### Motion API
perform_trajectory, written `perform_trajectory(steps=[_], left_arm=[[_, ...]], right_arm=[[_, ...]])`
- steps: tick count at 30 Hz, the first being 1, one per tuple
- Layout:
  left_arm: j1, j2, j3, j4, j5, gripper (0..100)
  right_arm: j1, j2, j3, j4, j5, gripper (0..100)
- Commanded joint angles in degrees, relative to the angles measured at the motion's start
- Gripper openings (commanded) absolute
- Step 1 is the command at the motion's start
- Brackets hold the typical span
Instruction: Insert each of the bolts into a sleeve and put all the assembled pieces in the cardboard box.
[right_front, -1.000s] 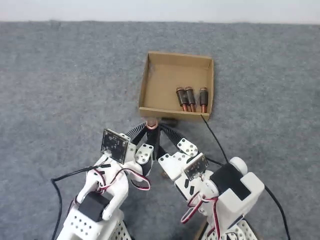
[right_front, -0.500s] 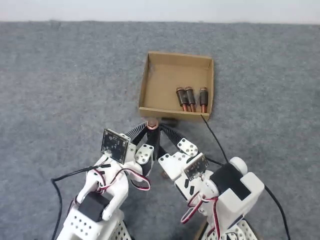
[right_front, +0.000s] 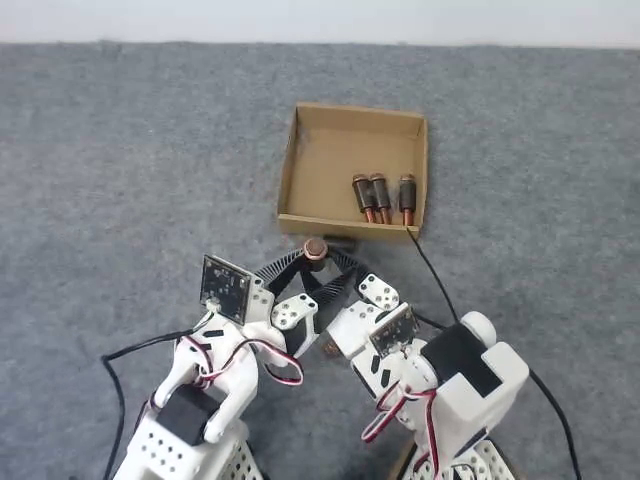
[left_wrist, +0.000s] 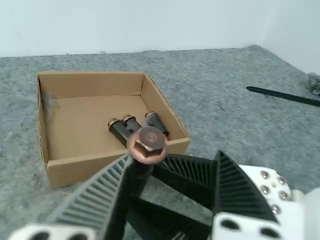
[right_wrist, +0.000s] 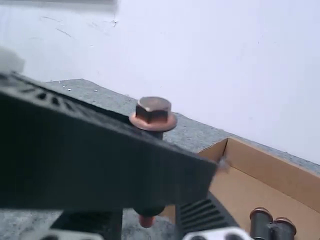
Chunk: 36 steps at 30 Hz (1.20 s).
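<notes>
The bolt (right_front: 315, 248) stands with its copper head up, above the bench (right_front: 150, 180) and just before the front wall of the cardboard box (right_front: 350, 228). Both hands meet at it. The left hand (right_front: 306, 260) is open at the dark sleeve (left_wrist: 136, 176) under the head. The right hand (right_front: 326, 260) lies against the same piece, clenched on it. In the right wrist view a copper tip shows under the sleeve, so I judge that the bolt is fully through and the step in hand is to bring the piece into the box.

To do this well, only one hand should carry. The other must first draw back sideways, so it does not pull the piece crooked. The head should stay up during the lift, otherwise the bolt can slide out of the sleeve. The piece must rise above the front wall before it goes forward. Three assembled pieces (right_front: 381, 197) already lie at one side of the box, so it is better to release low, on the bare floor beside them.
</notes>
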Motion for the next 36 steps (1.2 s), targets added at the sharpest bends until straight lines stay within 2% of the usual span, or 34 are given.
perform_trajectory(steps=[1,14,28,31,36], left_arm=[[-2.8,-1.0,-0.7,0.6,0.5,24],[-4.2,-1.0,-0.9,0.6,0.4,24],[-4.2,-1.0,-7.7,2.1,0.8,23],[-4.2,-1.0,-11.4,6.3,0.8,18],[-4.3,-1.0,-13.8,9.1,0.4,0]], right_arm=[[1.1,-3.5,-1.1,-1.4,0.6,0.6],[1.1,-3.5,-1.1,-1.4,0.6,0.6],[1.9,-3.3,-2.0,-0.1,0.6,0.6],[2.6,-3.5,-3.2,2.1,0.4,0.6],[2.6,-3.2,-3.4,2.7,0.4,0.6]])
